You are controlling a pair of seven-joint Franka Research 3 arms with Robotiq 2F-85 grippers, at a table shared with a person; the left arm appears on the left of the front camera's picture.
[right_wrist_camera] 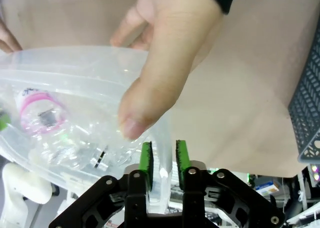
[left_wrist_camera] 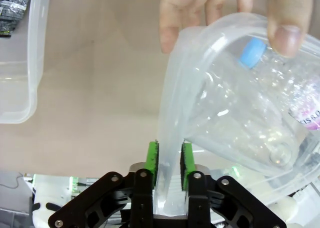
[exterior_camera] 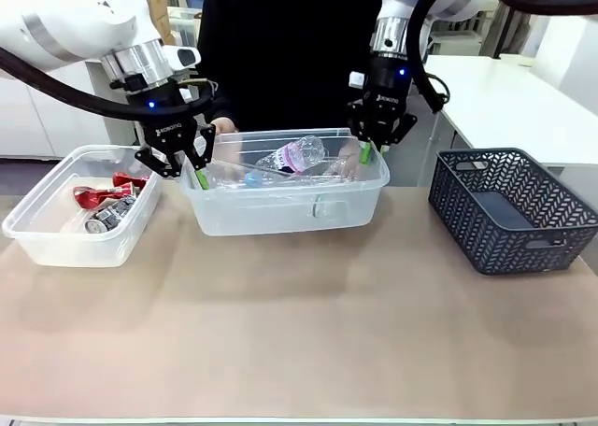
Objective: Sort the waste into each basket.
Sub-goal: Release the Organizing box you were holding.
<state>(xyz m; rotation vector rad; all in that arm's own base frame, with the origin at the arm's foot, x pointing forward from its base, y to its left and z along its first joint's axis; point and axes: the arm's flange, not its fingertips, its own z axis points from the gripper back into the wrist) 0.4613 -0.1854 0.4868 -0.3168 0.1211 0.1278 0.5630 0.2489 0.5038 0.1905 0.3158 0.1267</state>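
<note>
Baskets numbered three: one at the worktop's far-left [exterior_camera: 56, 225] held red and silver cans [exterior_camera: 105, 205]; the middle one [exterior_camera: 285, 206] held clear bottles [exterior_camera: 291, 155]. Left hand [left_wrist_camera: 170, 160] and right hand [right_wrist_camera: 163, 160] each pinched its rim. A person's hand [right_wrist_camera: 160, 63] gripped it too.

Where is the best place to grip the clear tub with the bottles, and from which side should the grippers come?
Grip the clear tub by its rimmed lip at the two short ends, coming from above. The thin wall there fits between the pads, as the left gripper and right gripper show. The person's hands take the far rim.
</note>
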